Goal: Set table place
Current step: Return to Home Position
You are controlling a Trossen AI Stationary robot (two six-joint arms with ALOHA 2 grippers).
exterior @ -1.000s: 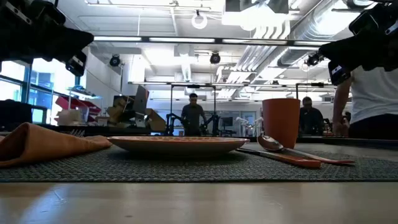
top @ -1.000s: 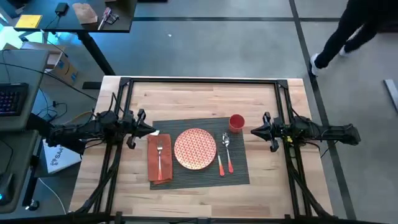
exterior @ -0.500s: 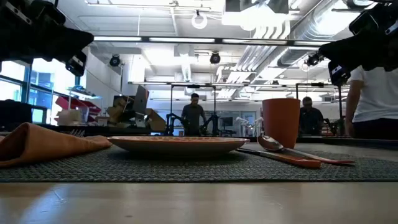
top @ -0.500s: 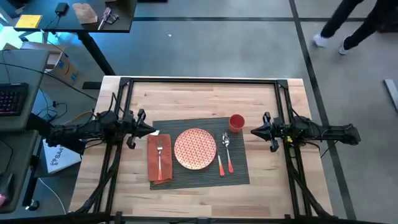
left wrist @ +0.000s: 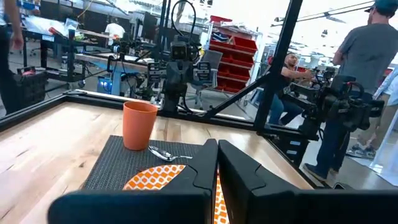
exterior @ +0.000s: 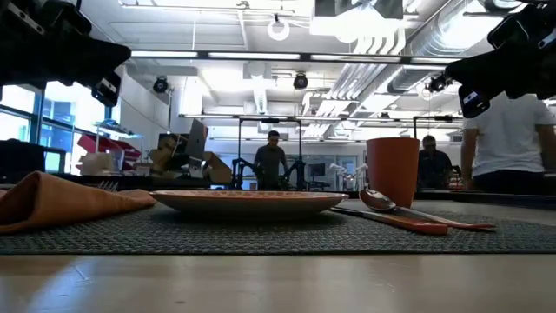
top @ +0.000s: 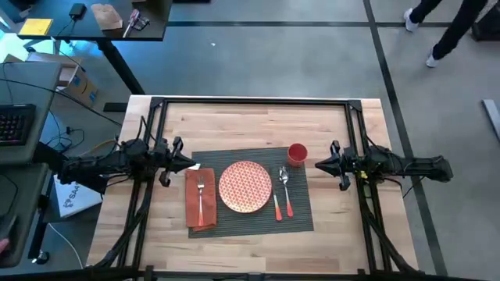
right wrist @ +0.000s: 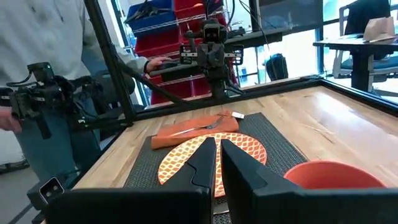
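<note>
A dark grey placemat (top: 234,222) lies in the middle of the wooden table (top: 258,125). On it rest a red-and-white plate (top: 245,186), an orange napkin (top: 200,204) with a fork (top: 201,189) on top, a spoon (top: 284,179), an orange-handled utensil (top: 276,208) and a red cup (top: 297,153). My left gripper (top: 191,164) hovers shut above the mat's far left corner and holds nothing. My right gripper (top: 319,165) hovers shut just off the mat's right edge, level with the cup, and also holds nothing. In the low view both grippers stay well above the tabletop.
A black metal frame (top: 250,101) runs around the table's far and side edges. Bare wood lies beyond the mat toward the far edge and toward the near edge. A dark desk with clutter (top: 86,19) stands past the far left corner. People stand in the room behind.
A person beyond the table's far right corner has walked farther away. Both arms and everything on the mat have kept still.
</note>
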